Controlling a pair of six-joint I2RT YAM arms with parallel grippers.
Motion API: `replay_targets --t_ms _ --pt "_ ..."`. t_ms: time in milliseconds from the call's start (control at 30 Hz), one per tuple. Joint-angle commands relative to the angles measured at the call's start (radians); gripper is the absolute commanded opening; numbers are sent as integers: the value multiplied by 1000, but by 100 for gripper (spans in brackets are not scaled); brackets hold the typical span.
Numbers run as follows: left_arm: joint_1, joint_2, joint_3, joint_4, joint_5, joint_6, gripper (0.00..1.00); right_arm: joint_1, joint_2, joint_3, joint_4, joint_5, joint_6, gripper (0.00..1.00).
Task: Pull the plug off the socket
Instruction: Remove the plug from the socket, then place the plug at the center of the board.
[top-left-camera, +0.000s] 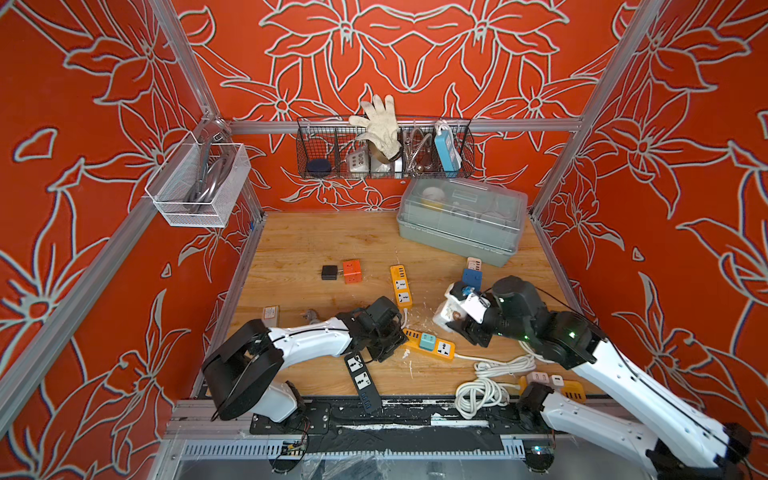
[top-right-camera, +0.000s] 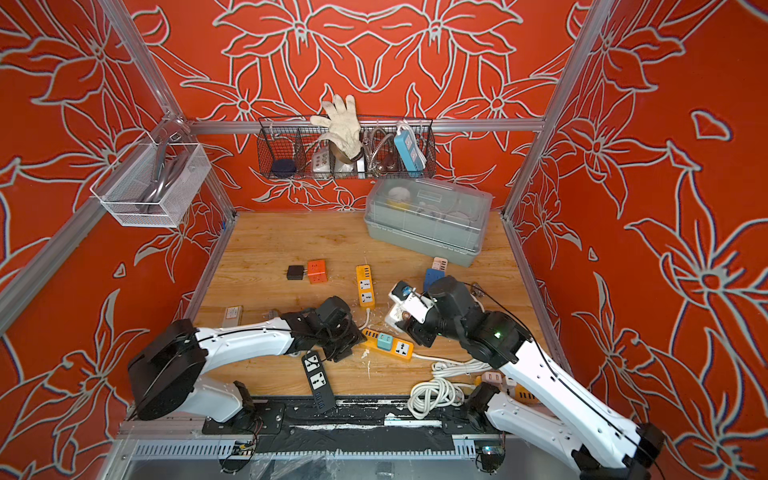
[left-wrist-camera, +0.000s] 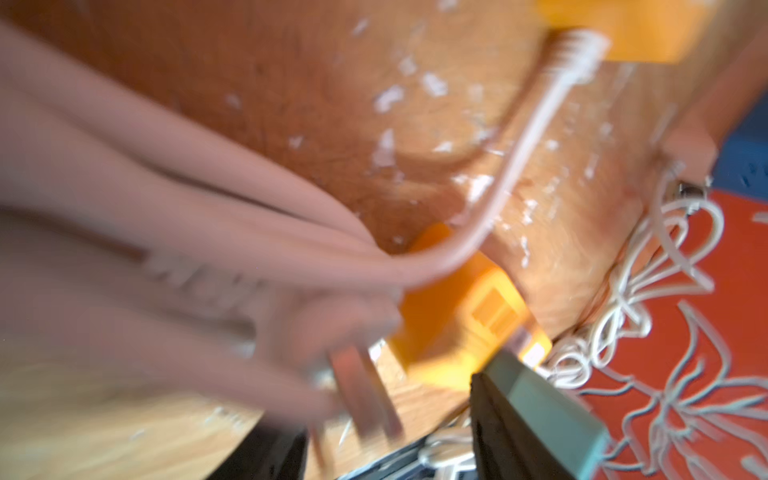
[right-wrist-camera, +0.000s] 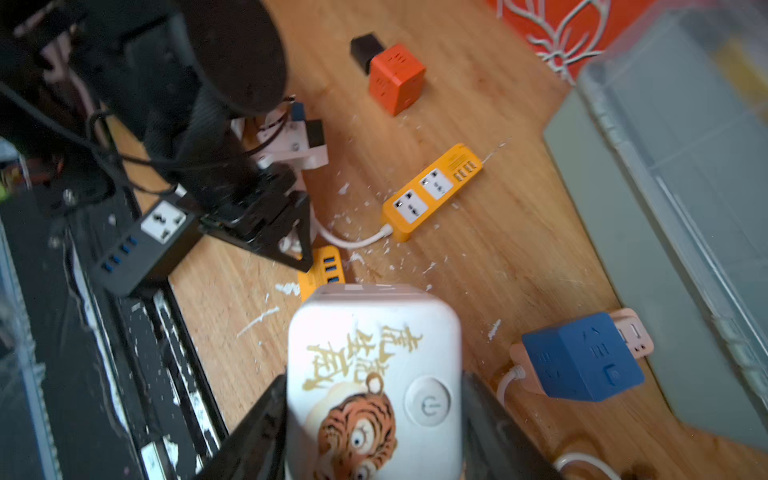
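**Apparently free: the white plug shows bare prongs**

Near the middle of the front edge of the wooden worktop (top-left-camera: 311, 241), the white plug (left-wrist-camera: 307, 340) is under the left gripper (top-left-camera: 392, 348), so both top views hide it. In the left wrist view its flat metal prongs (left-wrist-camera: 361, 390) sit in no socket. They are just beside the end of the yellow power strip (left-wrist-camera: 457, 316). The jaws of the left gripper stand apart and one finger (left-wrist-camera: 536, 419) is clear of the plug; blur hides whether the other one touches it. The right gripper (right-wrist-camera: 374, 428) is closed on the white cube socket (right-wrist-camera: 374, 332) with a tiger print, nearer to the right edge.

The plug looks light and stiff, and I think its smooth moulded plastic may slip. Its white cable (left-wrist-camera: 528, 141) is soft and springy and will probably drag it. The best hold seems to be the two flat sides of the body, behind the prongs, not the cable.

The long axis of the plug continues the line of its cable. The prongs point away from the cable, past the end of the strip.
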Motion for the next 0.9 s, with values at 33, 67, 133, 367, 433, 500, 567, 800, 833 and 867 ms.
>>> replay_targets --t_ms 33,67,133,367,433,500,567,800,833,867 --pt "5 -219 42 -127 -146 232 69 -81 -22 -87 273 -185 339 37" --pt "7 -270 42 -154 -180 258 70 -93 -13 -110 343 -216 410 37" --pt "10 -389 42 -231 -253 338 70 -104 34 -157 516 -290 589 37" --pt "22 -845 33 -461 -495 533 93 -99 400 -109 835 -486 985 34" --pt "23 -951 33 -497 -547 555 95 -88 503 -67 853 -491 1003 34" --pt "23 -1024 34 -522 -573 560 95 -76 593 -15 830 -475 995 36" --pt "23 -1065 32 -548 -586 549 94 -66 689 30 852 -483 1006 36" --pt "23 -1095 13 -598 -564 493 94 4 1006 243 855 -461 1048 37" --pt "23 -1098 9 -595 -562 492 94 16 1044 280 835 -450 1049 37" --pt "23 -1101 6 -593 -559 492 94 26 1077 314 820 -442 1048 37"
